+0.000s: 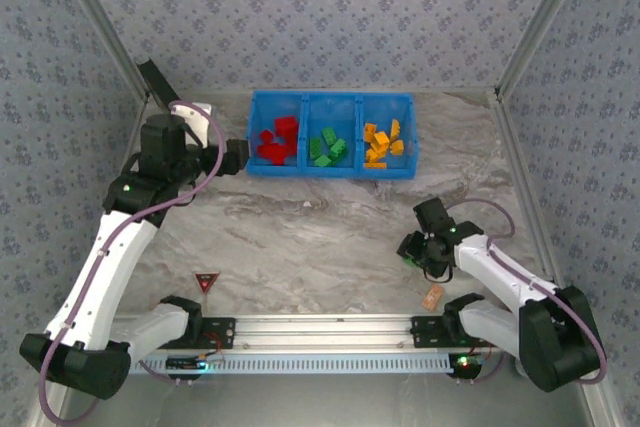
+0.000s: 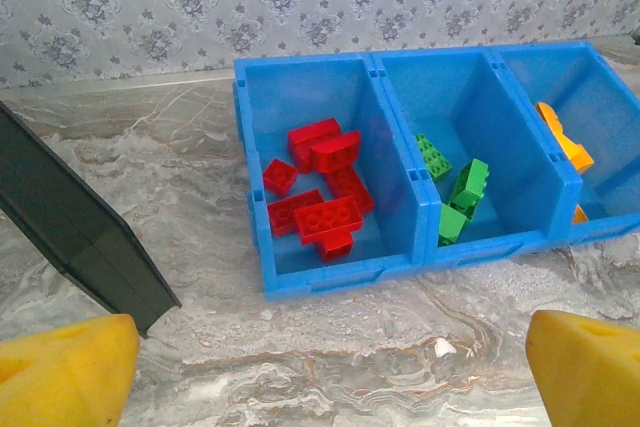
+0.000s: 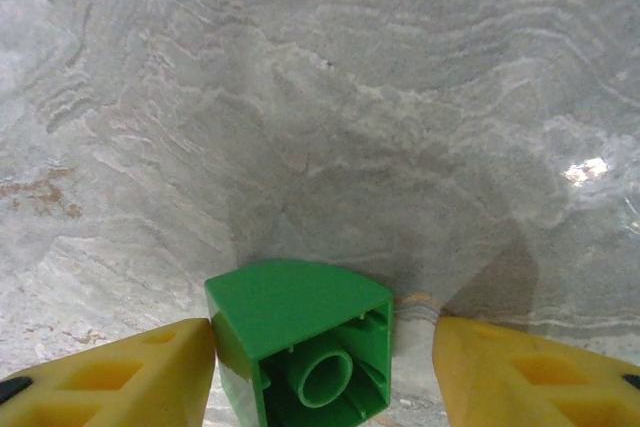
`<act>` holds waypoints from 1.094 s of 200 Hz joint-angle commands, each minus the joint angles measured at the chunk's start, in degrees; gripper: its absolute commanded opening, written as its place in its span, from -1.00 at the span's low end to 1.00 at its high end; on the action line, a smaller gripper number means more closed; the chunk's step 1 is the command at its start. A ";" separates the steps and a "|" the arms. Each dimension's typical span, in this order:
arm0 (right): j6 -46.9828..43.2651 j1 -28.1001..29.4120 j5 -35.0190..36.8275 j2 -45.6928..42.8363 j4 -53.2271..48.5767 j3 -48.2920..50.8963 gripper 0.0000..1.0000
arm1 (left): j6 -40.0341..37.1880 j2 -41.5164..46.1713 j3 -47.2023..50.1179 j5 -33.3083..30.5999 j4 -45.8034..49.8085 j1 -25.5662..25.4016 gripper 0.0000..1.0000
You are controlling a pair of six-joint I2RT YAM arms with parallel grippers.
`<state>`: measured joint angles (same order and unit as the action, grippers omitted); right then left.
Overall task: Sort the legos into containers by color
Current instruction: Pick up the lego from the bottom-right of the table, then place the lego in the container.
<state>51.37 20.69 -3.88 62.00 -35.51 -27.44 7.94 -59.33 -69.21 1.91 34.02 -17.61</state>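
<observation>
Green lego (image 3: 300, 307) between the right gripper's (image 3: 322, 347) part-open fingers, against one, just clear of the other.

The top external camera looks down from above and behind the arm bases over the whole grey marbled bench (image 1: 320, 237), sharing the bright blue three-compartment plastic tray (image 1: 330, 171) with the forward-facing left wrist camera, while the right wrist camera views the bench surface at close range.
</observation>
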 commanded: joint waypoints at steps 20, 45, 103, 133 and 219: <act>-5.18 0.16 0.51 4.25 4.69 -2.05 0.10 | -0.74 -0.48 0.13 0.11 -0.82 0.38 0.98; -7.75 1.26 1.48 7.55 4.94 -3.53 0.01 | -0.69 -0.52 0.30 -0.01 -0.90 0.38 0.98; -12.48 4.39 3.75 13.33 2.40 -9.20 -0.18 | -0.74 -0.92 -0.01 -0.07 -0.80 0.55 0.98; -21.93 5.74 7.32 15.62 -6.00 -22.42 -0.24 | -0.82 -1.05 -0.12 0.02 -0.76 0.73 0.98; -52.31 11.66 19.47 35.96 2.90 -62.01 -0.22 | -1.70 -0.26 -0.49 -0.02 -0.45 1.16 0.98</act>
<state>11.55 30.39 9.98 91.42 -37.23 -83.15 7.88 -60.23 -69.14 1.89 34.06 -16.86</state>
